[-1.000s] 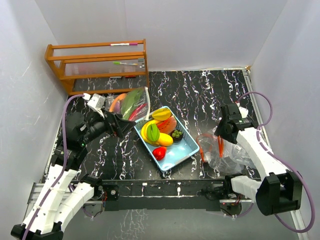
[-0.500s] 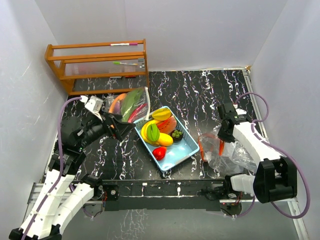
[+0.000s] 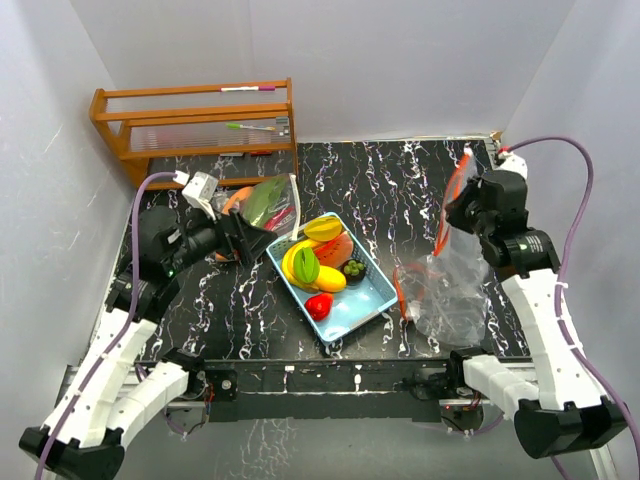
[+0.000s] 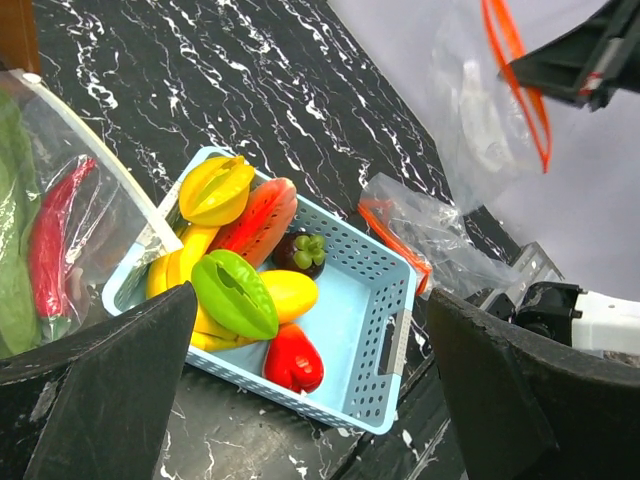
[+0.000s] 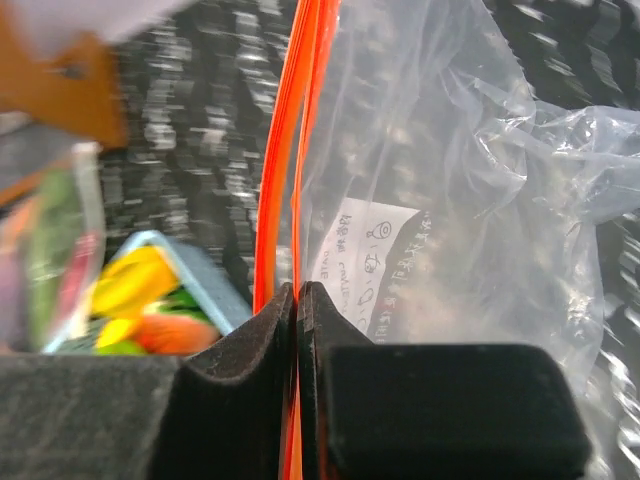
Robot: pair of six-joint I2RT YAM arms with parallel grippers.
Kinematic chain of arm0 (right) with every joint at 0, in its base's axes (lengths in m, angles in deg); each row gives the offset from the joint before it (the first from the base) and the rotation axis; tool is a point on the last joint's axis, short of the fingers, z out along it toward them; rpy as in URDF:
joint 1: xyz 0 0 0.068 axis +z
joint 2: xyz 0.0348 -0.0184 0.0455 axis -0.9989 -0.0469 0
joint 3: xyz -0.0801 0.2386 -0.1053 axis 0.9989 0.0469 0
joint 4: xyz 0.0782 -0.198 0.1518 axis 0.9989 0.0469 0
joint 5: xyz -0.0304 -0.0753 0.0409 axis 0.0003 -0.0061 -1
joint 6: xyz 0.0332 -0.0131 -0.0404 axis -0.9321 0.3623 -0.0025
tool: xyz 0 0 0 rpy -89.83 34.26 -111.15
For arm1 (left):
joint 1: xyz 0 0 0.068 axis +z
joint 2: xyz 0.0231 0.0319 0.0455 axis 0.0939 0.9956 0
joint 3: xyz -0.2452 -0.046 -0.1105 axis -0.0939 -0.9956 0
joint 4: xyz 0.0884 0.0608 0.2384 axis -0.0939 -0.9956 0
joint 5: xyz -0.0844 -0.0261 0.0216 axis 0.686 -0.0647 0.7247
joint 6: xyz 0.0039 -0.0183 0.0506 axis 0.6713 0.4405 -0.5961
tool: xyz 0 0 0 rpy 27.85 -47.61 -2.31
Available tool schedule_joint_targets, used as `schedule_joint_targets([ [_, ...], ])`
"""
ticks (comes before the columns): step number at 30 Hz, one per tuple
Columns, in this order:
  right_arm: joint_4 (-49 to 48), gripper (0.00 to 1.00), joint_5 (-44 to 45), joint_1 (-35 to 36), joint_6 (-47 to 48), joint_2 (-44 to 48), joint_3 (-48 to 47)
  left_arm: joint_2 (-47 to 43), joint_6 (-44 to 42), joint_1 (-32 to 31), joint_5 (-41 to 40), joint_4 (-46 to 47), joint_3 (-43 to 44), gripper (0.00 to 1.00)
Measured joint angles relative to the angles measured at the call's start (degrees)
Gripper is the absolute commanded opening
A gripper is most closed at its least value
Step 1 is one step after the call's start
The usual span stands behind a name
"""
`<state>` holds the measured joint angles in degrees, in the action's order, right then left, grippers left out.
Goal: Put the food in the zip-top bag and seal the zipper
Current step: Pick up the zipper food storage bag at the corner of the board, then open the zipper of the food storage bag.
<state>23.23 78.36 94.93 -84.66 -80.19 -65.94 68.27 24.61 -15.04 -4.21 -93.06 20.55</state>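
The food (image 3: 318, 262) lies in a light-blue basket (image 3: 372, 300) mid-table: yellow, green and red pieces and a watermelon slice (image 4: 256, 220). My right gripper (image 3: 458, 212) is up at the right, shut on the orange zipper (image 5: 296, 160) of a clear zip-top bag (image 3: 458, 285), which hangs from it down to the table. In the right wrist view the jaws (image 5: 298, 292) pinch the zipper strip. My left gripper (image 3: 252, 242) hovers open just left of the basket, and its wrist view looks down on the food (image 4: 235, 295) between the wide fingers (image 4: 110, 390).
A second clear bag (image 3: 265, 205) with green and red pieces lies behind the left gripper. More crumpled plastic with an orange strip (image 3: 403, 292) rests right of the basket. A wooden rack (image 3: 195, 130) stands at the back left. White walls close in on all sides.
The right gripper shut on the bag's zipper and lifted it up and back, stretching the bag upright. The left gripper shifted slightly toward the basket.
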Motion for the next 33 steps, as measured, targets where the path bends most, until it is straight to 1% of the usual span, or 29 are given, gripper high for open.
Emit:
schedule_joint_targets([
  [2, -4.3, 0.08, -7.8, -0.2, 1.8, 1.3, -1.4, 2.0, 0.3, 0.0, 0.0, -0.1, 1.0, 0.97],
  [7, -14.4, 0.08, -30.7, 0.6, 3.2, 2.4, -0.2, 5.7, 1.6, 0.0, 0.9, 0.5, 3.1, 0.96],
  [9, -18.2, 0.08, -36.9, 1.8, 2.7, 3.5, 1.8, 6.5, 2.5, 0.0, 1.8, 1.4, 3.3, 0.92],
  [13, -23.1, 0.08, -43.7, 4.7, 1.5, 6.7, 5.9, 7.5, 6.1, 0.0, 4.2, 6.0, 1.9, 0.85],
  [15, -24.9, 0.08, -45.2, 6.6, 0.9, 7.4, 6.9, 7.8, 9.9, 0.0, 6.5, 11.6, -1.0, 0.83],
  [18, -27.0, 0.07, -44.1, 10.9, 0.7, 6.7, 7.4, 9.2, 16.0, -0.2, 8.9, 19.3, -4.9, 0.79],
  [21, -28.7, 0.08, -39.9, 17.8, 0.8, 4.4, 7.4, 11.7, 19.1, -1.4, 8.7, 22.5, -4.5, 0.78],
  [25, -29.8, 0.08, -31.2, 26.4, 1.6, -0.7, 6.8, 15.3, 21.1, -4.0, 7.8, 24.5, -1.4, 0.77],
  [28, -29.7, 0.08, -22.9, 32.3, 2.6, -6.8, 4.2, 16.8, 22.5, -5.3, 7.0, 25.7, -1.0, 0.76],
  [31, -29.8, 0.08, -16.2, 36.6, 3.3, -11.8, 2.1, 17.7, 22.9, -5.9, 5.7, 25.1, -0.9, 0.75],
  [33, -29.8, 0.08, -13.4, 38.3, 3.5, -13.3, 2.1, 17.9, 22.8, -6.0, 4.5, 23.5, -0.7, 0.75],
])
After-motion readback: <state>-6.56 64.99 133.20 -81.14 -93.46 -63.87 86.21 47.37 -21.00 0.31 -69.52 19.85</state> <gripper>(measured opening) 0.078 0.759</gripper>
